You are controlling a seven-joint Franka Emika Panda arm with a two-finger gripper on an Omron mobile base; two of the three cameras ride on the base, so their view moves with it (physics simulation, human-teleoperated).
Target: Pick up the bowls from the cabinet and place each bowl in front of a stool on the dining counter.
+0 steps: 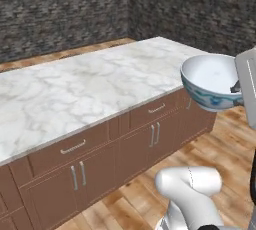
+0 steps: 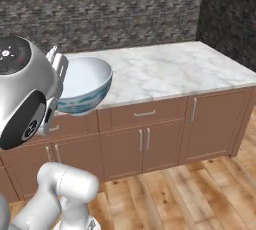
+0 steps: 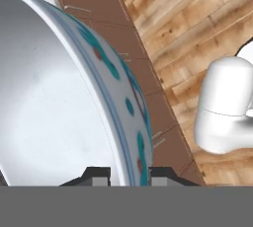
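A deep white bowl (image 1: 210, 81) with a blue-green pattern on its outside hangs tilted in the air, with my gripper (image 1: 235, 88) shut on its rim. In the right base view the bowl (image 2: 85, 81) and the gripper (image 2: 56, 69) sit in front of the front edge of the dining counter (image 2: 170, 69). This counter is a long veined marble slab (image 1: 90, 84) over a brown wooden base. In the hand view the bowl's rim (image 3: 59, 97) runs between the fingertips of the gripper (image 3: 129, 174). Apart from the counter's base, no cabinet is in view.
Under the slab are drawers (image 1: 72, 148) and low doors (image 2: 142, 146) with short silver handles. A wooden floor (image 2: 200, 194) lies between me and the counter. Dark stone walls (image 1: 65, 9) stand behind it.
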